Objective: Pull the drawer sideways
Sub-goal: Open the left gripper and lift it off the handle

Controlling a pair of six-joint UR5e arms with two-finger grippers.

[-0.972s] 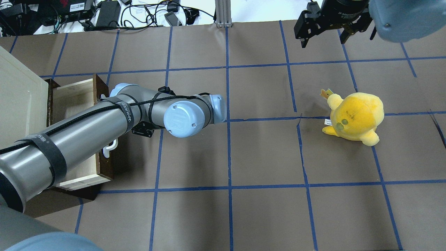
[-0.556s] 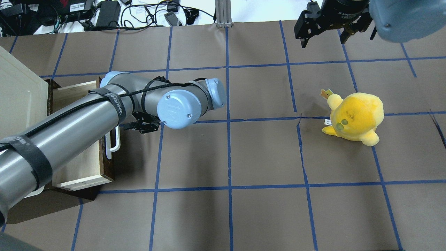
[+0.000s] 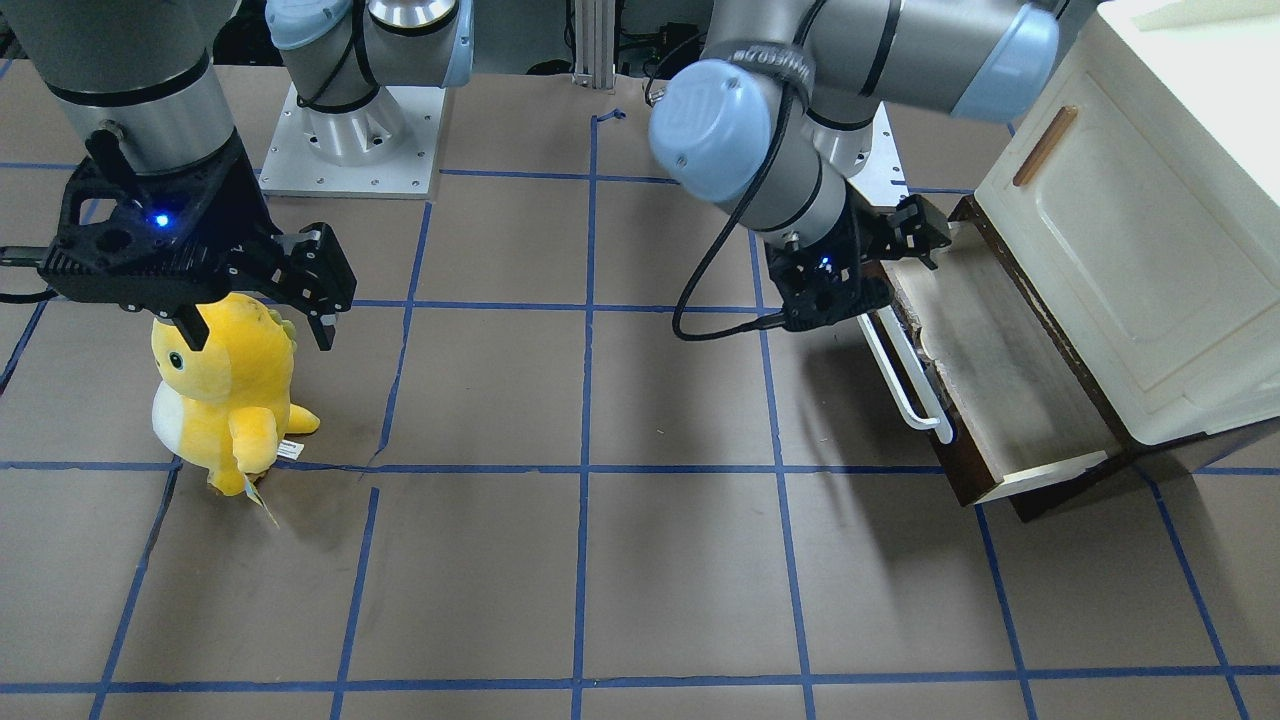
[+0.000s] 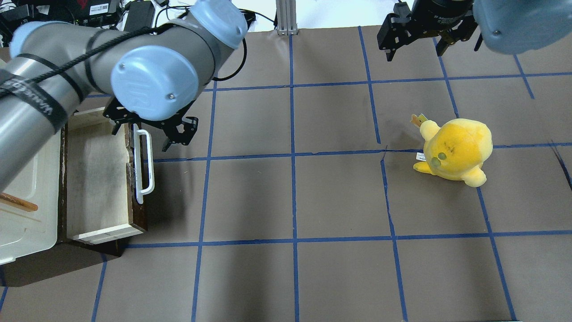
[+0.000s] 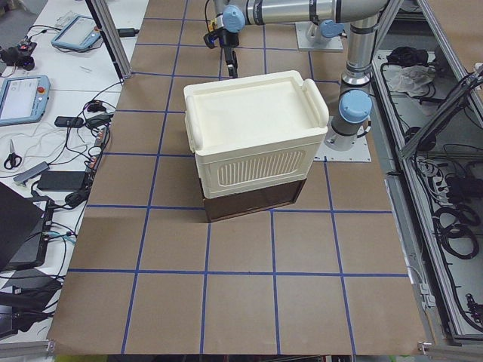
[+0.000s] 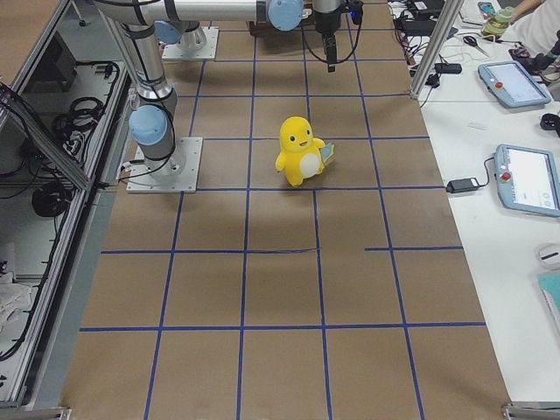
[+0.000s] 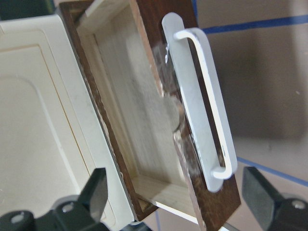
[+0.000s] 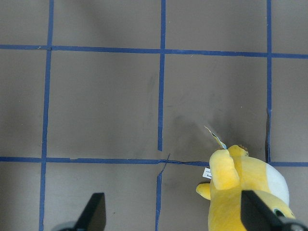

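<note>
The drawer (image 4: 96, 179) stands pulled out from under the cream cabinet (image 4: 22, 188), with a dark brown front, a pale wood inside and a long white bar handle (image 4: 145, 165). It also shows in the front view (image 3: 1000, 380) and in the left wrist view (image 7: 139, 110), handle (image 7: 207, 110) included. My left gripper (image 4: 147, 134) hangs open above the far end of the drawer front, holding nothing; it also shows in the front view (image 3: 870, 275) and the left wrist view (image 7: 178, 192). My right gripper (image 4: 413, 42) is open and empty, high at the far right.
A yellow plush toy (image 4: 456, 150) stands on the brown, blue-taped table at the right, just below my right gripper (image 3: 255, 320) in the front view. The cabinet door has a small wooden handle (image 3: 1045, 145). Cables and devices lie past the table's far edge (image 4: 134, 18).
My left arm has risen and swung toward the table's far side. Its gripper has moved from the handle's middle to above its far end. The drawer stays out. The right arm is still.
</note>
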